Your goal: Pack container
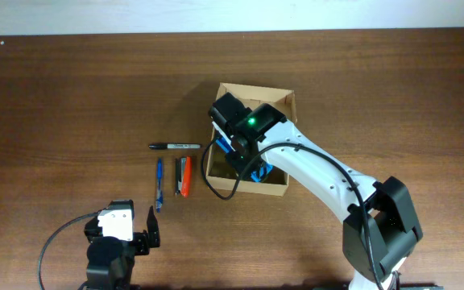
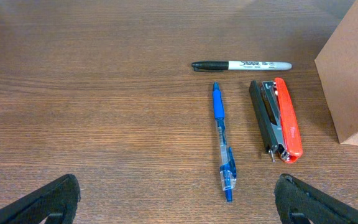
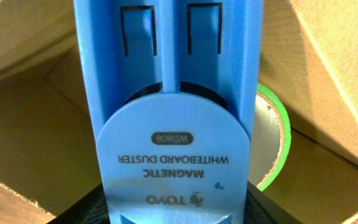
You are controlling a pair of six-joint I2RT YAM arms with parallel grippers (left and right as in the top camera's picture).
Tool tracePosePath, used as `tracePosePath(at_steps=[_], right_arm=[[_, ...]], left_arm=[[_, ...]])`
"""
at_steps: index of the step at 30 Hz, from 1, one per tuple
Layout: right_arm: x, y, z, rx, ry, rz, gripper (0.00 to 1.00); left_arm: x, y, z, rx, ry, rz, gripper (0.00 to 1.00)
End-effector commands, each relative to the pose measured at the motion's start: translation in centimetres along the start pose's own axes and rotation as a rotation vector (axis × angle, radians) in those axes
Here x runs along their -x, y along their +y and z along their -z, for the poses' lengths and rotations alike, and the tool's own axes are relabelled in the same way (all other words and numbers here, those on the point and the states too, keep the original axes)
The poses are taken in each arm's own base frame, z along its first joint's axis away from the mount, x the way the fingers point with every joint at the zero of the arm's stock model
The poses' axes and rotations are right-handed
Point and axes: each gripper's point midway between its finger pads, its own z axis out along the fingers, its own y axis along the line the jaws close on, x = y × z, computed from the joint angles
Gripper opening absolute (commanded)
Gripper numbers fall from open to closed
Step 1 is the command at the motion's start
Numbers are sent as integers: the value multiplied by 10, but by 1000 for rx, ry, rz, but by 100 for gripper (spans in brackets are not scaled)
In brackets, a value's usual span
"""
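The table (image 1: 71,97) is dark brown wood with a streaky grain; the marker (image 2: 241,65) is black with a grey barrel and black lettering, the pen (image 2: 221,137) blue with a clear body, the stapler (image 2: 278,118) orange-red over black. The container (image 1: 274,188) is plain tan cardboard, the whiteboard duster (image 3: 166,93) light blue with dark blue lettering, the tape roll (image 3: 279,134) bright green at the edge and pale inside. The right arm (image 1: 321,173) is white with black joints and a green light (image 1: 250,122)

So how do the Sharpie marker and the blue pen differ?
The Sharpie marker has a grey barrel and black cap; the blue pen is clear with a blue grip. The marker lies crosswise in the overhead view, the pen at right angles to it. Both lie flat on the table, not touching.
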Motion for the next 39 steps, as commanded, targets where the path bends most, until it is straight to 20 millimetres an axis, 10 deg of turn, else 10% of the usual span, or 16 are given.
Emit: tracePosePath(at_steps=[1, 8, 31, 36, 39], right_arm=[[12, 0, 15, 12, -38, -16, 59], [19, -3, 41, 11, -56, -15, 60], [-18, -58, 39, -39, 73, -167, 61], [-14, -61, 72, -41, -33, -129, 99], [-14, -62, 106, -38, -139, -106, 99]], left_arm=[[-1, 3, -1, 15, -3, -16, 100], [-1, 3, -1, 15, -3, -16, 99], [-1, 3, -1, 15, -3, -16, 99], [-1, 3, -1, 15, -3, -16, 100], [-1, 3, -1, 15, -3, -16, 100]])
